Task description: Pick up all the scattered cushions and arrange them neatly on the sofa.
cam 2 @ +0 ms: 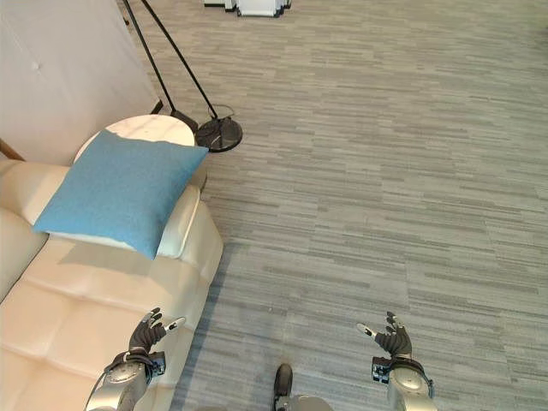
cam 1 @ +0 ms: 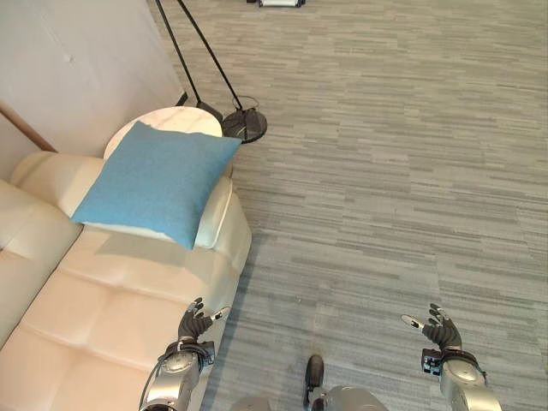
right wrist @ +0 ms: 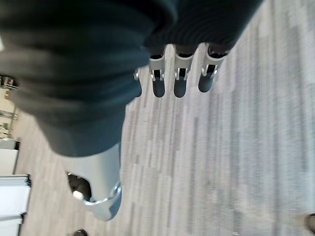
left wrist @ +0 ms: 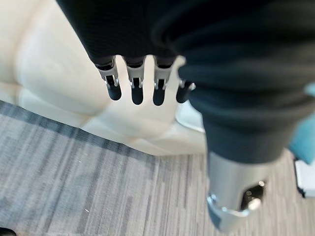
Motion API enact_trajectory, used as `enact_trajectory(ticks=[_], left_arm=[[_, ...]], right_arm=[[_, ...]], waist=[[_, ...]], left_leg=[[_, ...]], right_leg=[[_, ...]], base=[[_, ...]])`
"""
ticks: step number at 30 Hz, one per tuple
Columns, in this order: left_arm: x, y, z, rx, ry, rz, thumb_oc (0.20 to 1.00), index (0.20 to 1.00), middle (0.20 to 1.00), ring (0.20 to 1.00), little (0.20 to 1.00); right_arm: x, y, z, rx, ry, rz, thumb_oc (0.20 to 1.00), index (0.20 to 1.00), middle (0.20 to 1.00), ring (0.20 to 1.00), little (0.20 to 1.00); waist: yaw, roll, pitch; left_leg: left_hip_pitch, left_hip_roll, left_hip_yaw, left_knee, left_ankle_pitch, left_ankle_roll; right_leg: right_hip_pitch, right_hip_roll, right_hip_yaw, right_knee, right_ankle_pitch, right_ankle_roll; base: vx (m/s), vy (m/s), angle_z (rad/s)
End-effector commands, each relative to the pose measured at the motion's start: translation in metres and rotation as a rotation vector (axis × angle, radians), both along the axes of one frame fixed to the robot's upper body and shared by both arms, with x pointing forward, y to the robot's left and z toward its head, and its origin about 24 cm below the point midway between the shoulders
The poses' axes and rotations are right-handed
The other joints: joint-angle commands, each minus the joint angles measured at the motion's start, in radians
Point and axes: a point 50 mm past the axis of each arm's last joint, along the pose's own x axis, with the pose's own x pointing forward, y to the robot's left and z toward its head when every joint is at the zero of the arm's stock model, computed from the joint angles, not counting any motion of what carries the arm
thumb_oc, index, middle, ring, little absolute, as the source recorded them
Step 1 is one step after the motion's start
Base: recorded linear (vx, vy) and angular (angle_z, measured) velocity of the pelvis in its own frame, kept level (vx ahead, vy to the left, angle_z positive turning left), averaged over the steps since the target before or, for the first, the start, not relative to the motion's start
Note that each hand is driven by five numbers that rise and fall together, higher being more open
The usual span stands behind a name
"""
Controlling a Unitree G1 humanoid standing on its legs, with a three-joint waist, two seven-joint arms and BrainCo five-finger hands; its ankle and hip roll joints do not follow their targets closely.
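A light blue square cushion (cam 1: 157,181) leans tilted on the armrest at the far end of the cream leather sofa (cam 1: 111,317). My left hand (cam 1: 196,324) hovers low over the sofa's front edge, fingers (left wrist: 136,92) straight and holding nothing. Out over the carpet at the lower right, my right hand (cam 1: 439,330) is also open and empty, its fingers (right wrist: 179,82) spread above the floor.
A round white side table (cam 1: 175,122) stands behind the sofa's armrest. Beside it is a floor lamp's black round base (cam 1: 245,124) with two thin poles rising. Grey striped carpet (cam 1: 385,188) stretches to the right. A white wall (cam 1: 77,60) runs behind the sofa.
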Motion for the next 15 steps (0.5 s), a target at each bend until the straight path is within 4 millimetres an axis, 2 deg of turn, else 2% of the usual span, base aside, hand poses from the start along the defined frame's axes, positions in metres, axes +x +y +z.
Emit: enact_trajectory(ticks=[1, 2, 3, 5, 6, 8, 9, 10, 11, 15], left_arm=[[0.006, 0.008, 0.011, 0.038, -0.058, -0.019, 1.000, 1.000, 1.000, 1.000, 1.000], [0.005, 0.007, 0.010, 0.035, -0.056, -0.017, 1.000, 1.000, 1.000, 1.000, 1.000], [0.005, 0.007, 0.010, 0.035, -0.056, -0.017, 1.000, 1.000, 1.000, 1.000, 1.000], [0.000, 0.008, 0.007, 0.036, -0.037, -0.008, 1.000, 1.000, 1.000, 1.000, 1.000], [-0.002, 0.008, 0.006, 0.034, -0.031, -0.006, 1.000, 1.000, 1.000, 1.000, 1.000], [-0.008, 0.009, 0.004, 0.039, -0.015, -0.004, 1.000, 1.000, 1.000, 1.000, 1.000], [-0.008, 0.009, 0.003, 0.039, -0.014, -0.004, 1.000, 1.000, 1.000, 1.000, 1.000], [-0.010, 0.010, 0.003, 0.042, -0.007, -0.003, 1.000, 1.000, 1.000, 1.000, 1.000], [-0.015, 0.010, 0.000, 0.051, 0.014, -0.008, 1.000, 1.000, 1.000, 1.000, 1.000], [-0.023, 0.014, -0.006, 0.060, 0.053, 0.001, 1.000, 1.000, 1.000, 1.000, 1.000]], right_arm=[[-0.003, -0.015, 0.011, -0.049, -0.035, 0.004, 1.000, 1.000, 1.000, 1.000, 1.000], [-0.004, -0.015, 0.009, -0.046, -0.025, 0.001, 1.000, 1.000, 1.000, 1.000, 1.000], [-0.004, -0.015, 0.009, -0.046, -0.025, 0.001, 1.000, 1.000, 1.000, 1.000, 1.000], [-0.004, -0.014, 0.007, -0.054, -0.005, 0.015, 1.000, 1.000, 1.000, 1.000, 1.000], [-0.005, -0.014, 0.007, -0.056, 0.000, 0.021, 1.000, 1.000, 1.000, 1.000, 1.000], [-0.006, -0.014, 0.006, -0.067, 0.012, 0.031, 1.000, 1.000, 1.000, 1.000, 1.000], [-0.006, -0.014, 0.006, -0.067, 0.013, 0.031, 1.000, 1.000, 1.000, 1.000, 1.000], [-0.007, -0.013, 0.005, -0.067, 0.018, 0.036, 1.000, 1.000, 1.000, 1.000, 1.000], [-0.010, -0.014, 0.005, -0.076, 0.026, 0.035, 1.000, 1.000, 1.000, 1.000, 1.000], [-0.005, -0.012, 0.005, -0.088, 0.029, 0.055, 1.000, 1.000, 1.000, 1.000, 1.000]], waist=[[0.019, 0.004, 0.004], [0.022, -0.004, 0.006], [0.021, -0.005, 0.004], [0.031, -0.018, 0.000], [0.037, -0.021, -0.003], [0.043, -0.020, -0.006], [0.042, -0.021, -0.005], [0.043, -0.015, -0.008], [0.040, -0.004, -0.011], [0.050, 0.014, -0.007]], left_leg=[[0.071, -0.018, 0.038, -0.205, 0.140, 0.077], [0.035, -0.031, 0.045, -0.260, 0.083, 0.095], [0.032, -0.032, 0.045, -0.260, 0.084, 0.095], [-0.018, -0.050, 0.059, -0.386, 0.004, 0.123], [-0.025, -0.064, 0.052, -0.453, -0.012, 0.130], [-0.037, -0.077, 0.031, -0.632, 0.026, 0.127], [-0.030, -0.079, 0.031, -0.643, 0.032, 0.127], [-0.033, -0.075, 0.028, -0.712, 0.070, 0.118], [-0.049, -0.073, 0.028, -0.849, 0.171, 0.100], [-0.116, -0.086, 0.049, -0.877, 0.211, 0.068]], right_leg=[[0.057, -0.052, 0.016, -0.034, -0.110, 0.210], [0.071, -0.065, 0.014, -0.039, -0.115, 0.217], [0.069, -0.066, 0.014, -0.039, -0.114, 0.217], [0.095, -0.086, 0.008, -0.050, -0.123, 0.231], [0.108, -0.093, 0.004, -0.053, -0.125, 0.237], [0.130, -0.098, -0.007, -0.057, -0.131, 0.243], [0.132, -0.100, -0.008, -0.057, -0.131, 0.244], [0.142, -0.094, -0.015, -0.057, -0.138, 0.244], [0.160, -0.084, -0.026, -0.057, -0.149, 0.239], [0.213, -0.061, -0.022, -0.057, -0.175, 0.238]], base=[[0.38, -0.177, -0.25], [0.18, -0.080, -0.38], [0.23, -0.076, -0.44], [0.25, -0.043, -0.18], [0.23, -0.007, -0.08], [0.20, 0.002, -0.02], [0.16, 0.002, 0.09], [0.25, 0.015, 0.06], [0.33, 0.028, 0.17], [0.31, 0.070, 0.39]])
